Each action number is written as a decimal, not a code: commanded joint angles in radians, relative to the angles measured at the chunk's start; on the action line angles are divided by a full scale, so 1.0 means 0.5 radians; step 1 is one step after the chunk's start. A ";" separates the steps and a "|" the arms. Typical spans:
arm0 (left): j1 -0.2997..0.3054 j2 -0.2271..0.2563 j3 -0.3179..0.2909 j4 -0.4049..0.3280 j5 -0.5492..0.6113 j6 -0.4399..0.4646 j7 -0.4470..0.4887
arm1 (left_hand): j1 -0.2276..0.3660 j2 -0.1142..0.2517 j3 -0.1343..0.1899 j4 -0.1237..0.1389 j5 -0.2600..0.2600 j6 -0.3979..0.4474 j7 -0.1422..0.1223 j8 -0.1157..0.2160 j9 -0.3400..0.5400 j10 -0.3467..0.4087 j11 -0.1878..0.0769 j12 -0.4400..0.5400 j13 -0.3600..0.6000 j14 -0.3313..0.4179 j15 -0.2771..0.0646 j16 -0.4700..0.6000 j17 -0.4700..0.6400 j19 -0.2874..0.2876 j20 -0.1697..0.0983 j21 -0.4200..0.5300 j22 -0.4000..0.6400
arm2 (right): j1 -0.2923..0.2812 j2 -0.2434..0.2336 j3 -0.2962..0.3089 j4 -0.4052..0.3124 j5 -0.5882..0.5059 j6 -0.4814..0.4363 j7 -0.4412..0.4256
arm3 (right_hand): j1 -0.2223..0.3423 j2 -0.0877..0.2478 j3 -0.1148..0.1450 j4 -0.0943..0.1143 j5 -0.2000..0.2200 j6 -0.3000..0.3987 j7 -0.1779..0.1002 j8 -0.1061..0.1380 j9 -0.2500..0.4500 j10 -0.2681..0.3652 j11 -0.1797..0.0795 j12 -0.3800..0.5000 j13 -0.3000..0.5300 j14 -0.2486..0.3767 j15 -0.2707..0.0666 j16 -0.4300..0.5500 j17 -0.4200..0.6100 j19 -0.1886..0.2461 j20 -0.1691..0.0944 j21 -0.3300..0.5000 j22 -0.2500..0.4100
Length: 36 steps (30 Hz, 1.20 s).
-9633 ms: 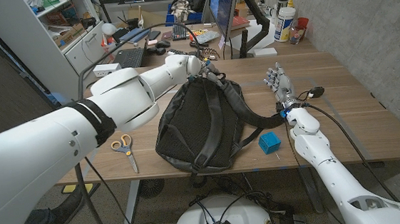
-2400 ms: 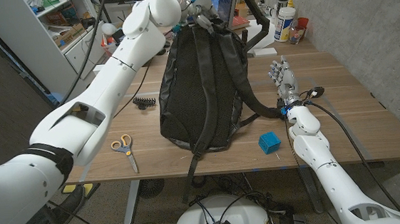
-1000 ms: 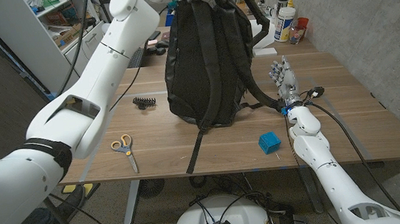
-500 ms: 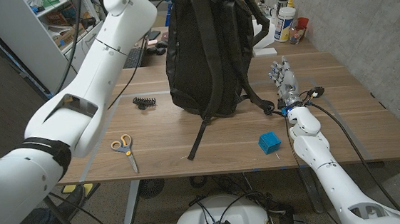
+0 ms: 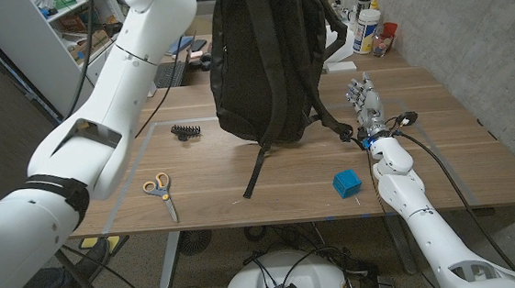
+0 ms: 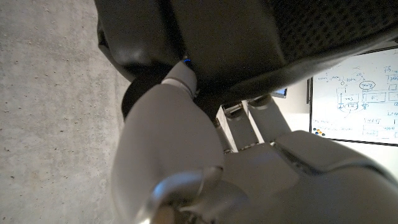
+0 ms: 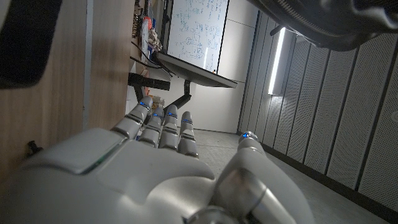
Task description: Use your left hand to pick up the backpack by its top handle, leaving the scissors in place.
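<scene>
The black backpack [image 5: 265,61] hangs upright over the middle of the table, its top cut off by the head view's upper edge. Its bottom is at or just above the wood, and one loose strap [image 5: 256,167] trails down to the tabletop. In the left wrist view my left hand [image 6: 186,143] has its fingers hooked into the backpack's black top [image 6: 249,37] and holds it. The orange-handled scissors [image 5: 158,186] lie on the table's front left, apart from the backpack. My right hand [image 5: 363,99] is held edge-down above the table at the right with straight fingers [image 7: 158,124] and holds nothing.
A blue cube [image 5: 346,183] sits near my right forearm. A small black comb [image 5: 181,131] lies left of the backpack. Bottles [image 5: 368,25] and a monitor arm stand at the back right, with a keyboard and clutter behind the backpack. A shelf unit [image 5: 74,39] stands far left.
My left arm has raised the backpack from lying on the table to hanging upright, and it rose a little more in the last half second. The scissors, cube and right hand stayed put.
</scene>
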 commanded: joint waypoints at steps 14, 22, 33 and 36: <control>-0.069 0.024 -0.030 -0.182 0.030 0.115 -0.104 | -0.071 0.059 0.192 0.141 0.012 0.031 0.006 -0.005 0.007 0.034 -0.002 -0.004 0.050 0.200 -0.200 0.015 0.009 -0.013 0.004 -0.009 0.011 | 0.007 -0.012 0.018 -0.029 -0.003 0.006 -0.011 | -0.003 0.009 -0.004 -0.002 0.015 0.020 -0.002 0.006 0.008 0.018 0.001 0.015 0.005 0.023 0.000 0.005 0.009 0.001 -0.007 0.011 0.004; -0.058 0.036 -0.074 -0.236 0.012 0.147 -0.128 | -0.077 0.057 0.197 0.141 0.011 0.031 0.008 -0.008 0.007 0.023 -0.010 -0.011 0.055 0.200 -0.199 0.013 0.009 -0.014 0.005 -0.012 0.011 | -0.001 -0.020 0.022 -0.044 -0.006 -0.001 -0.014 | -0.004 0.009 -0.006 -0.002 0.015 0.021 -0.003 0.006 0.008 0.018 0.001 0.015 0.005 0.023 0.000 0.005 0.009 0.000 -0.007 0.011 0.004; -0.035 0.029 -0.112 -0.252 -0.009 0.166 -0.123 | -0.083 0.056 0.206 0.140 0.011 0.033 0.008 -0.010 0.007 0.028 -0.011 -0.018 0.054 0.196 -0.195 0.011 0.009 -0.023 0.007 -0.018 0.011 | 0.003 -0.018 0.020 -0.040 -0.007 0.001 -0.011 | -0.004 0.010 -0.007 -0.002 0.015 0.022 -0.002 0.006 0.008 0.019 0.002 0.014 0.005 0.026 0.000 0.006 0.009 0.000 -0.006 0.011 0.004; -0.040 0.028 -0.101 -0.245 -0.005 0.166 -0.127 | -0.085 0.056 0.208 0.141 0.011 0.031 0.009 -0.011 0.007 0.026 -0.009 -0.019 0.056 0.195 -0.197 0.010 0.010 -0.024 0.008 -0.020 0.012 | 0.010 -0.016 0.016 -0.030 -0.007 0.005 -0.004 | -0.004 0.010 -0.008 -0.002 0.015 0.022 -0.002 0.006 0.008 0.019 0.002 0.014 0.005 0.025 0.000 0.005 0.009 0.000 -0.006 0.011 0.004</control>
